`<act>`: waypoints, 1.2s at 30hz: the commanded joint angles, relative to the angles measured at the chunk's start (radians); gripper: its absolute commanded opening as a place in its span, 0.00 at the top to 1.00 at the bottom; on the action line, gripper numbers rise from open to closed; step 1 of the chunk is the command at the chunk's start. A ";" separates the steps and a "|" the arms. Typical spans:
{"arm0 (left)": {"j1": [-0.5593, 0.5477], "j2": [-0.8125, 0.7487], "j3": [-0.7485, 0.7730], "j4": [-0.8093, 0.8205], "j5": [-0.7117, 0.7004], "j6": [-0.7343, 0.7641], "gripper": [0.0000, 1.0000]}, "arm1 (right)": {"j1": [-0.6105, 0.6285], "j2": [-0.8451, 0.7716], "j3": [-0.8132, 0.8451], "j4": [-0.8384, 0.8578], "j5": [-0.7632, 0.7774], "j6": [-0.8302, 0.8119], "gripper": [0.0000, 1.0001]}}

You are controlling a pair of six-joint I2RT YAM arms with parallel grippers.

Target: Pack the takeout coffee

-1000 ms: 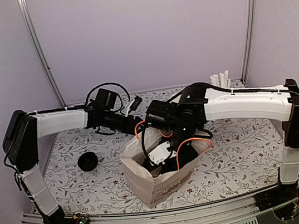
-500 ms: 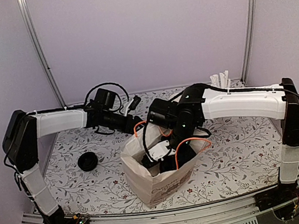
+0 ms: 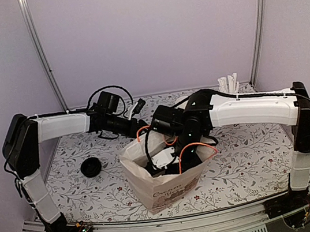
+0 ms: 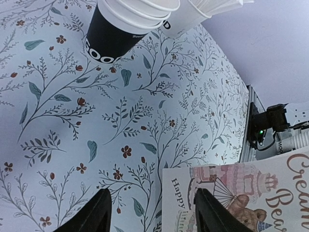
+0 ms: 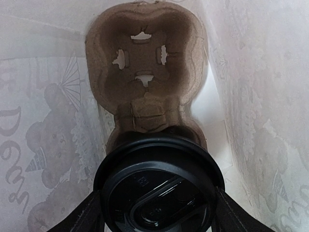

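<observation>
Right wrist view: right gripper (image 5: 158,213) is down inside the paper bag (image 5: 251,96), looking at the bag floor. Takeout coffee (image 5: 158,186) sits directly between its two fingers (image 5: 89,215), only the black lid visible from above; both fingers press against the lid's sides, so the jaws are closed on the cup at a wide setting. Brown cup carrier (image 5: 145,72) lies on the bag floor. Its far pocket, with cross-shaped flaps, is uncovered; the cup is over the near pocket and hides it. Cannot tell whether the cup base is seated in that pocket or just above it. Top view: right gripper (image 3: 176,160) is sunk into the open mouth of the paper bag (image 3: 160,191), which stands upright on the floral table (image 3: 254,153) near its front centre. Left gripper (image 3: 139,125) is behind the bag's rear left edge, outside it. Left wrist view: left gripper (image 4: 152,217) stands wide, nothing between its fingers (image 4: 96,215), above bare tablecloth; printed bag wall (image 4: 241,193) just beside one finger. Stack of cups (image 4: 120,29) well beyond the fingertips. Loose black disc (image 3: 91,167) on the table, left of the bag, apart from it
</observation>
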 commanded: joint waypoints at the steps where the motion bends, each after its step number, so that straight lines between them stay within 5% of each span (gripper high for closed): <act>1: 0.013 -0.044 -0.012 0.017 0.013 -0.006 0.39 | 0.015 0.101 -0.125 -0.034 0.207 -0.007 0.59; 9: 0.017 -0.037 -0.010 0.015 0.011 -0.004 0.38 | -0.009 0.169 -0.006 -0.126 0.019 0.048 0.57; 25: 0.025 -0.052 -0.011 0.014 0.005 -0.003 0.38 | -0.010 0.107 0.040 -0.116 0.101 0.069 0.50; 36: 0.039 -0.073 0.017 -0.037 0.003 0.044 0.39 | -0.010 0.046 0.162 -0.125 0.109 0.095 0.20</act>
